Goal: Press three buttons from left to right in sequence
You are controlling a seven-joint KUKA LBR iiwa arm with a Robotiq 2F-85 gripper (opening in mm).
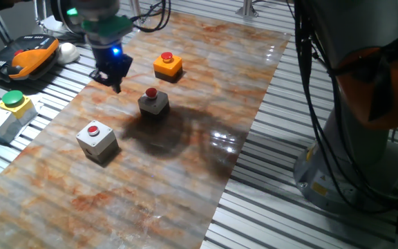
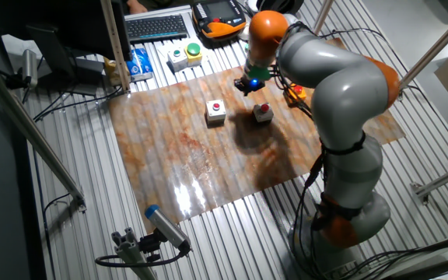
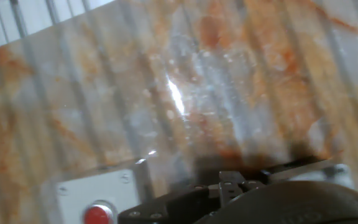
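Three boxes with round red buttons stand on the marbled mat. The white box (image 1: 97,140) (image 2: 215,111) is at the near left in one fixed view. A grey box (image 1: 153,101) (image 2: 263,113) stands in the middle. The flat orange box (image 1: 167,65) (image 2: 296,92) is farthest back. My gripper (image 1: 115,81) (image 2: 246,87) hangs above the mat, left of the grey box and behind the white one, touching nothing. In the hand view the white box (image 3: 98,196) shows at the bottom left, with the dark finger bodies (image 3: 229,186) along the bottom edge. Their tips are hidden.
A grey box with a yellow top and a green button (image 1: 5,112) (image 2: 187,56) stands off the mat. An orange and black pendant (image 1: 21,57) (image 2: 220,17) lies behind it, near a keyboard (image 2: 158,26). The robot's base (image 1: 365,117) rises to the right of the mat.
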